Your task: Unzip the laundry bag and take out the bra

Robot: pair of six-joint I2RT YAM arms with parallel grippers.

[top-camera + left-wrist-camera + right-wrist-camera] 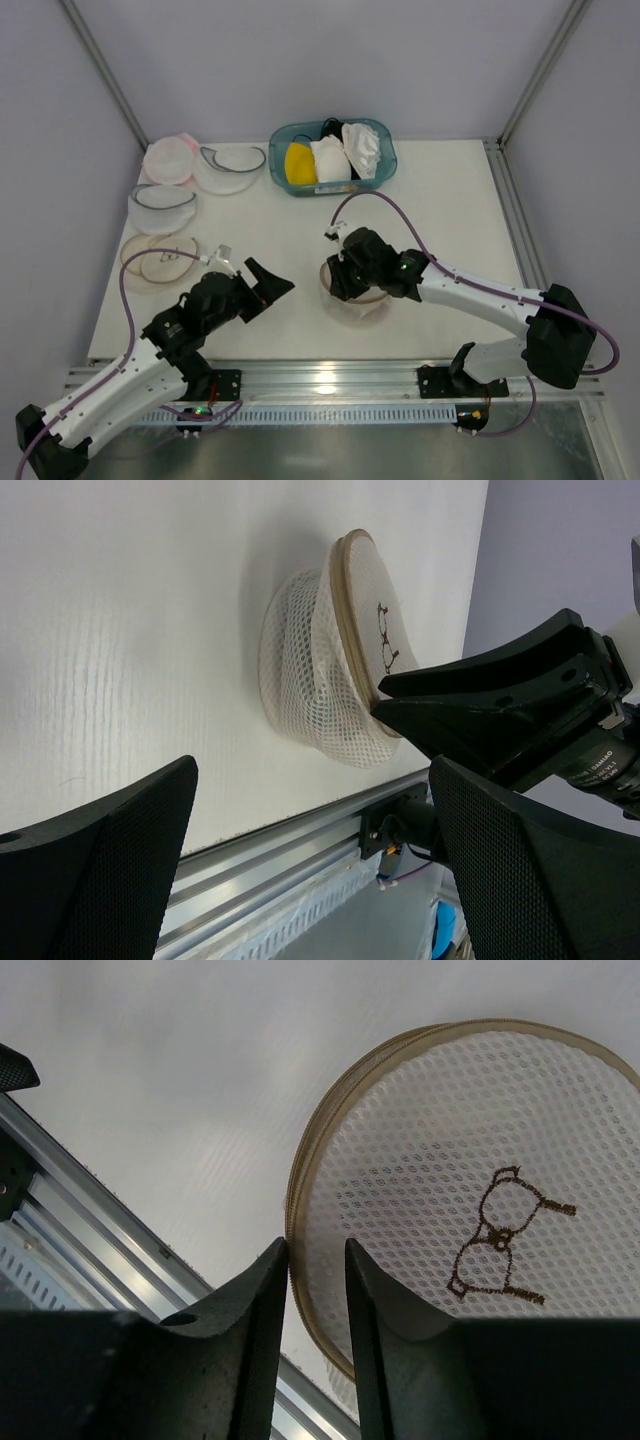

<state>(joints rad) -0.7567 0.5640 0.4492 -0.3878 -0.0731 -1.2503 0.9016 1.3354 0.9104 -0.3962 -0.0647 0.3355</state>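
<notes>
Closest in the top view, at the near edge of the worktop: left arm's base [205,385] and right arm's base [452,380], bolted to an aluminium rail [320,372]. Left gripper [270,290] left of centre by the near edge, spread wide, holding nothing, apart from the laundry bag [362,308]. Right gripper [340,285] down on that bag, just right of centre, close to the near edge. At the far edge, a teal bin [388,165] with a yellow bra [299,163] and white bras [345,152]. Toward the far left corner, a pink mesh round [168,158] and white mesh rounds with dark rims [232,168]; nearer along the left edge, a tan-rimmed mesh round [158,258]. From the left wrist: black perforated fingers [90,880] in both bottom corners, far apart; beyond, the bag puffed up on the white top, tan rim and small bra drawing uppermost, right gripper's tips at the rim. From the right wrist: fingers drawn to a narrow slit, the bag's rim and mesh seen between, tan rim just past the tips, drawing off to the right. Contents of the bag too dim through the mesh to tell.
</notes>
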